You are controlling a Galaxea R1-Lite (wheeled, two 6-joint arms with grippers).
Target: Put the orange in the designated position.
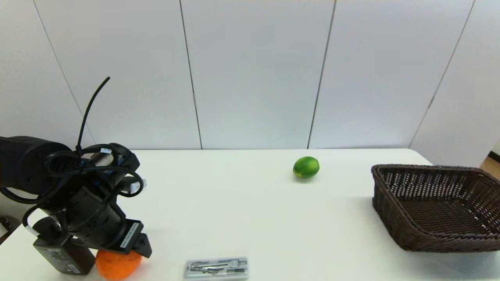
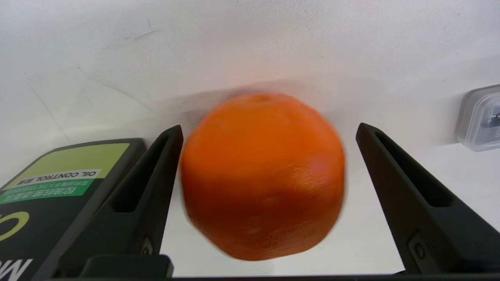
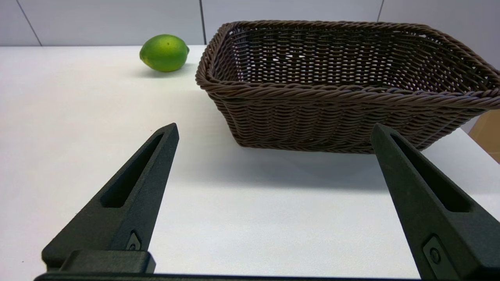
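Orange (image 2: 262,175): you find it on the white table (image 1: 250,218) at the near left corner, between the wide-open fingers of your left gripper (image 2: 269,132), gripped by neither. Beside it: a dark box (image 2: 58,187). Farther right: clear case (image 1: 216,268), green fruit (image 1: 306,167), wicker basket (image 1: 433,210). Right gripper (image 3: 273,132): spread wide, holding nothing, near the basket.

Bright, even overhead light; soft shadow beside the basket (image 3: 343,97); the orange (image 2: 262,175) is motion-blurred
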